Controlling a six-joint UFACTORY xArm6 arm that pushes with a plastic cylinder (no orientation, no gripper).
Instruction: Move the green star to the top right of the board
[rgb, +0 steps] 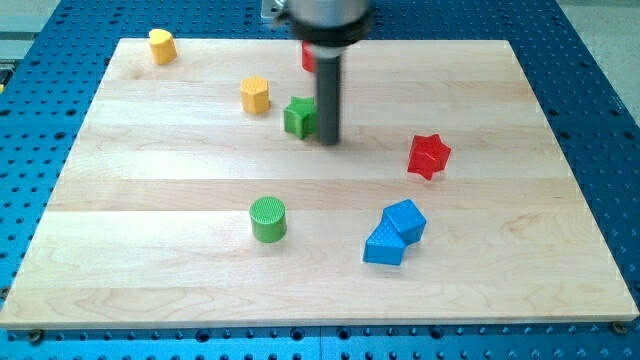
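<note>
The rod's tip (329, 140) is sitting just to the view's right of the green star (299, 117), touching or nearly so; can't tell which. No hand on this rig, so nothing's being clasped, just a bare rod. That side looks wrong for shoving the star rightward, so prob. it's needing to get round to the star's left first. The star's lying upper-centre on the pale wood counter (180, 180), w/ a red block (309, 57) half hidden behind the rod. Blue perforated base (600, 60) is framing the board.

Green star (299, 117), red star (429, 155), ridged green cylinder (267, 219), pale striped wooden board (150, 160).
</note>
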